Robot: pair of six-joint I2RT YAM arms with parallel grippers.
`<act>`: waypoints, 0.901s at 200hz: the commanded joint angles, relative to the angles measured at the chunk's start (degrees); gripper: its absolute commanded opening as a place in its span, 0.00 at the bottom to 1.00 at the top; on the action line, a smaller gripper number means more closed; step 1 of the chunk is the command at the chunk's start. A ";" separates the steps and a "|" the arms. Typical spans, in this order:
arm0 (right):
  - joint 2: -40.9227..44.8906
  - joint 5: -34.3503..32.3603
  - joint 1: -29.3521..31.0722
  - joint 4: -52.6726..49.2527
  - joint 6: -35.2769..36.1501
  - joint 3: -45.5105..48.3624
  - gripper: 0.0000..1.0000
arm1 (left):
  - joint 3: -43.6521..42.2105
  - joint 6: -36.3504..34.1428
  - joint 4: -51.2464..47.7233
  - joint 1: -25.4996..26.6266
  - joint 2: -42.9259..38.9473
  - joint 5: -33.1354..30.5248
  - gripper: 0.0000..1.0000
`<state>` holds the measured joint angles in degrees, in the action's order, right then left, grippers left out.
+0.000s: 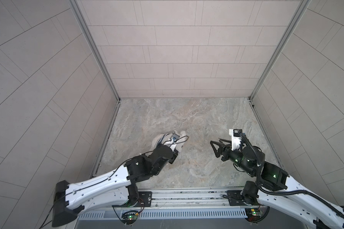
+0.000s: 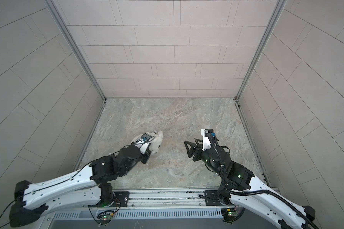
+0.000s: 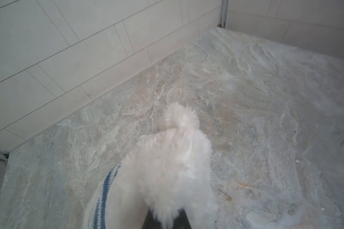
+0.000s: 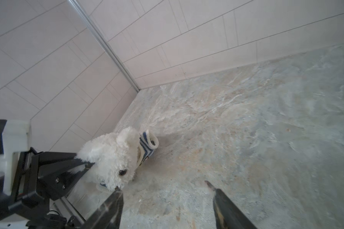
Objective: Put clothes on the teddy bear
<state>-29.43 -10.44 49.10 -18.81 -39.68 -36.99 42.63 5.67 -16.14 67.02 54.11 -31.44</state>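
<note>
The teddy bear (image 4: 111, 154), a small fluffy white toy, sat left of centre on the stone-patterned table (image 1: 187, 119), well away from the tiled left wall (image 1: 48, 99), and in both top views it was mostly hidden beneath the left arm's wrist. The left gripper (image 3: 163, 220) was clamped tight, white fur bunched between its 2 dark fingers (image 3: 184, 218). From the right wrist view, its black triangular finger pressed in by the bear's ear. The bear's face was tipped down toward the table, 1 dark bead eye showing. Whether the toy rested on the surface or hung just above it could not be told. A blue-and-white striped shirt (image 4: 146, 145) showed behind the bear's head, with a rolled cream cuff gaping upward, and a sliver of the same stripes peeked out under the chin. In the left wrist view, the striped edge ran along the bear's side. The right gripper (image 4: 163, 186) stood well apart from the bear on the right half of the table, its jaws spread wide and holding nothing, its tips pointed toward the toy.
</note>
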 commanded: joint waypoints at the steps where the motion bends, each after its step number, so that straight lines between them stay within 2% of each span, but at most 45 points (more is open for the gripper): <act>1: 4.15 1.19 -4.86 -7.80 -1.63 0.37 0.76 | -1.30 6.02 5.70 5.30 5.70 -8.79 0.00; 20: 5.35 3.77 -8.65 -11.46 -1.66 1.02 0.78 | -3.06 11.52 9.85 8.91 11.31 -4.83 0.01; 50: 3.86 8.51 -10.61 -10.03 -2.98 5.94 0.79 | -7.34 18.43 18.30 11.28 14.70 4.45 0.35; 73: 1.57 11.76 -10.56 -5.91 -3.77 9.17 0.80 | -11.31 21.54 24.35 11.29 12.35 12.74 0.56; 83: 0.28 13.75 -10.57 -3.63 -4.13 10.19 0.81 | -12.22 22.37 24.33 11.08 9.86 15.77 0.68; 100: -2.65 17.00 -10.61 0.72 -4.73 11.60 0.82 | -11.88 22.85 19.95 8.68 4.58 22.22 0.79; 115: -5.29 19.31 -10.37 4.43 -5.21 13.04 0.84 | -11.26 22.94 14.57 4.83 -0.61 26.71 0.81; 140: -10.10 21.67 -9.32 9.69 -4.95 13.53 0.87 | -6.83 22.20 2.42 -6.05 -6.26 32.87 0.65; 162: -15.61 23.21 -7.80 14.79 -5.78 13.52 0.89 | 0.47 19.60 -8.53 -15.48 -2.17 37.69 0.62; 180: -19.73 23.19 -5.74 18.44 -6.60 13.29 0.90 | 4.61 17.10 -14.11 -17.12 2.74 36.88 0.59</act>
<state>-45.41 11.07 41.21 -8.36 -44.40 -23.46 42.57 26.39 -16.75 52.16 52.03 1.28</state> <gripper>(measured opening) 0.891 0.599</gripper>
